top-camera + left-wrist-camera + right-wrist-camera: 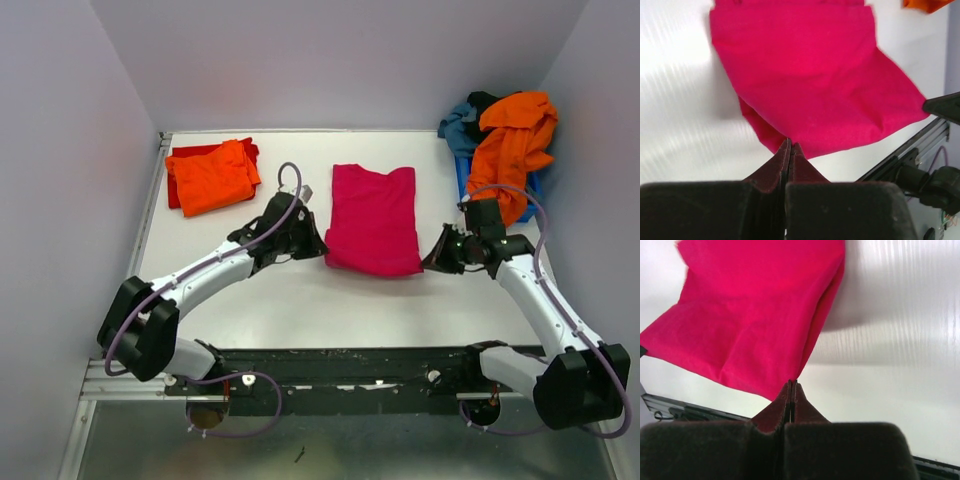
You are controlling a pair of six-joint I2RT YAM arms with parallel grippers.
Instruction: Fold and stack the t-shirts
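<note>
- The magenta t-shirt (373, 218) is in the middle of the surface (300, 300), its near edge held up off it.
- The left tool (318, 250) is pinching the magenta t-shirt's near left corner, its fingers pressing tight together on the cloth.
- The right tool (432, 262) is pinching the near right corner in the same way.
- Left of the magenta t-shirt and farther back, a folded orange t-shirt (212, 176) is resting on a red t-shirt (172, 192).
- Right of it and farther back, a loose orange t-shirt (515, 140), a teal-blue t-shirt (462, 125) and a black t-shirt (483, 98) are spilling over a blue bin (462, 178).

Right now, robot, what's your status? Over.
Left gripper, right gripper: jaws shut on near corners of pink t-shirt. Near edge lifted. Orange t-shirt folded far left, not blocking.
</note>
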